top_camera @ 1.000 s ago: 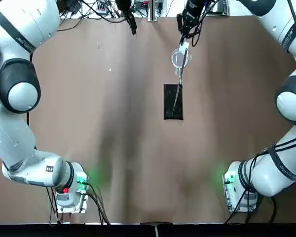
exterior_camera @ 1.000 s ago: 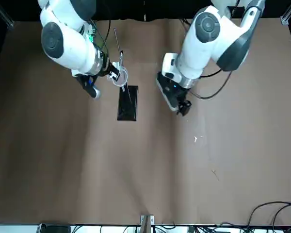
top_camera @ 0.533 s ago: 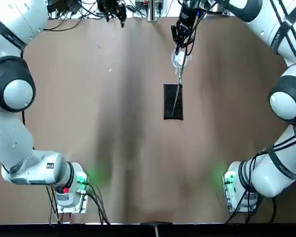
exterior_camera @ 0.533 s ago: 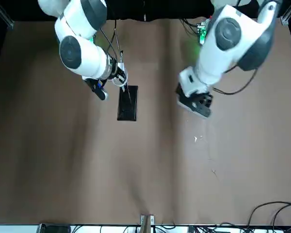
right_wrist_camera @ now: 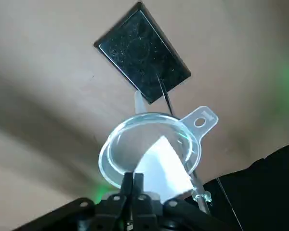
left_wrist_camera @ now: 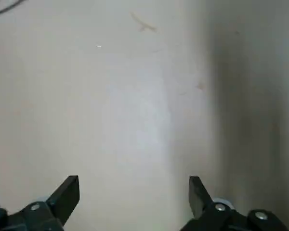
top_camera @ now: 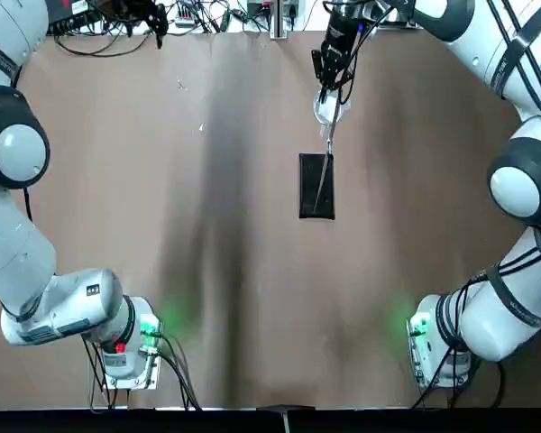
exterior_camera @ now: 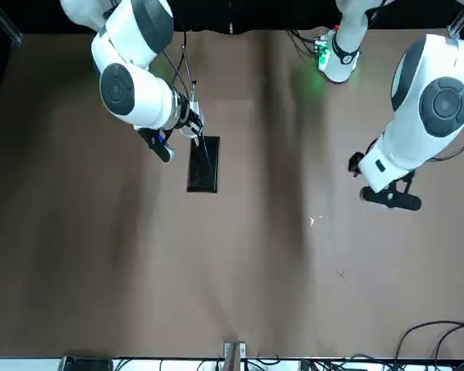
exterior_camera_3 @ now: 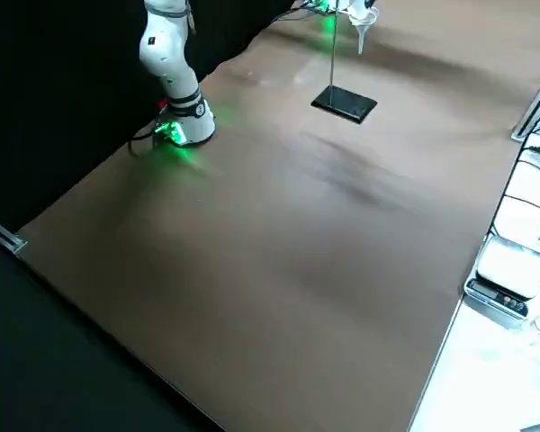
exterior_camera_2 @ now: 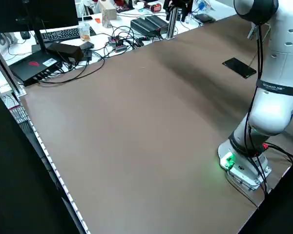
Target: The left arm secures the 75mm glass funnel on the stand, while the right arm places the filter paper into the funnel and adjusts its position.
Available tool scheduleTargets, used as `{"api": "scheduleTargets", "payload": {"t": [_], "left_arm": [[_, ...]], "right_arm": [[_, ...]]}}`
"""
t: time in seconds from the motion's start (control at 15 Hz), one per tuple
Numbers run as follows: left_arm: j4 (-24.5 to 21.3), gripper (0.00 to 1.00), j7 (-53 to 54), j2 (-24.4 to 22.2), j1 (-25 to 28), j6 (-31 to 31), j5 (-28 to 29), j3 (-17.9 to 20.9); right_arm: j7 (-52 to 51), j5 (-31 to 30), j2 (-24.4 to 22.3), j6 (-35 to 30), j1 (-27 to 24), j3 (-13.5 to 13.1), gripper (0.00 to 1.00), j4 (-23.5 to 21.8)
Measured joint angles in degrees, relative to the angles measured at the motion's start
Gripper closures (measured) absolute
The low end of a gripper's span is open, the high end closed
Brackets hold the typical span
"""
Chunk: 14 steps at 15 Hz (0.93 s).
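1. Nearest, along the table's (top_camera: 252, 316) near edge, stand the green-lit bases of the left arm (top_camera: 131, 356) and the right arm (top_camera: 433, 347), where they were before.
2. Farther in, right of the middle, lies the black plate of the stand (top_camera: 316, 203), unmoved, its thin rod (exterior_camera_3: 333, 54) rising from it.
3. Beyond the plate, the funnel (right_wrist_camera: 110, 161) is up at the rod, stem pointing down, well above the table. It is in about the same spot as earlier.
4. The paper (right_wrist_camera: 159, 163) is at the funnel's mouth: its narrow end reaches over the bowl, while its wide end crosses the rim. How deep it sits I cannot tell.
5. The right gripper (right_wrist_camera: 133, 176) is right at the funnel, its two fingertips pressed together, pinching the paper's edge. Compared with the first pictures it has come down a little; since the second ones it has barely shifted.
6. Farther off, the left gripper (left_wrist_camera: 134, 187) hovers toward the far left corner, fingers spread wide with nothing between them. It has swung outward, away from the stand, where before it hung closer to the middle.
7. Past the far edge is a tangle of cables (top_camera: 99, 52).
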Motion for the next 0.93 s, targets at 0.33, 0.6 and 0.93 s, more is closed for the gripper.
{"api": "scheduleTargets", "payload": {"t": [0.33, 0.6, 0.93], "left_arm": [[0.23, 0.00, -1.38, -1.74, 3.66, -0.52, 1.80, 1.12], [0.26, 0.00, -1.38, -1.77, 4.18, -0.44, 1.68, 1.02], [0.49, 0.00, -1.36, -3.40, 5.39, -0.45, -0.48, 0.90]], "right_arm": [[0.00, 0.00, 0.00, 0.02, -0.07, -0.19, 0.66, 0.03], [0.00, 0.00, -0.01, 0.04, -0.12, -0.52, 0.54, 0.25], [-3.26, -3.41, -1.42, 0.09, -1.99, -3.26, 0.54, 1.00]]}}
